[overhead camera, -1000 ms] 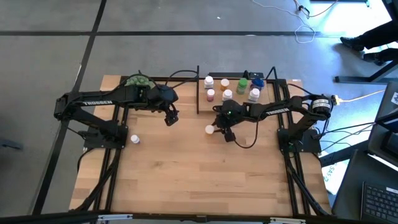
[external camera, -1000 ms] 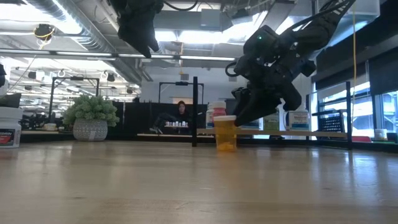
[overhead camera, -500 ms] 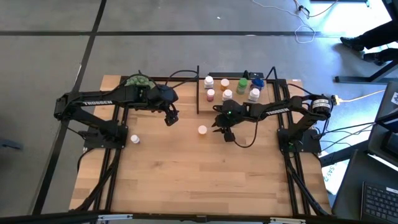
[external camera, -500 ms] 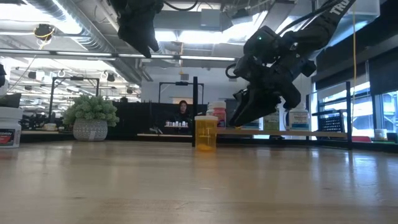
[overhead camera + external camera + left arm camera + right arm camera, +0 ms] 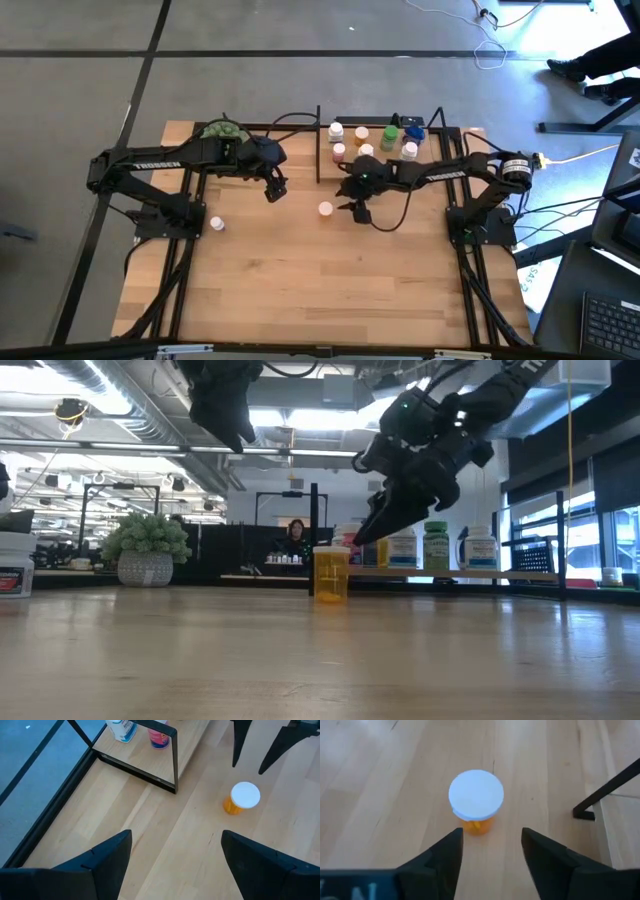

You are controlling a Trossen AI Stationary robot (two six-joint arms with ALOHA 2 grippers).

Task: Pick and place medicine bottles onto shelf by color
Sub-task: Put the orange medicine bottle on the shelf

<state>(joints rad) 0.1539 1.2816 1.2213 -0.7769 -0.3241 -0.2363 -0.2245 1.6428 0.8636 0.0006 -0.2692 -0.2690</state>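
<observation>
An orange bottle with a white cap (image 5: 325,208) stands upright on its base on the wooden table; it also shows in the low view (image 5: 331,572), the left wrist view (image 5: 242,799) and the right wrist view (image 5: 476,800). My right gripper (image 5: 354,210) hangs open just above and to the right of it (image 5: 363,540), touching nothing (image 5: 490,851). My left gripper (image 5: 275,190) is open and empty, raised over the table's far left part (image 5: 175,855). The shelf (image 5: 348,142) at the far edge carries several bottles: white, pink-red, orange, green and blue.
Another white-capped bottle (image 5: 215,224) stands near the table's left side. A green plant in a pot (image 5: 220,130) sits at the far left corner. The shelf's black corner post (image 5: 318,145) stands just beyond the orange bottle. The near half of the table is bare wood.
The orange bottle has slid a little toward the table's left edge and stands upright, apart from my right gripper. My right gripper, which was low against the bottle, has since risen and moved a little toward the left.
</observation>
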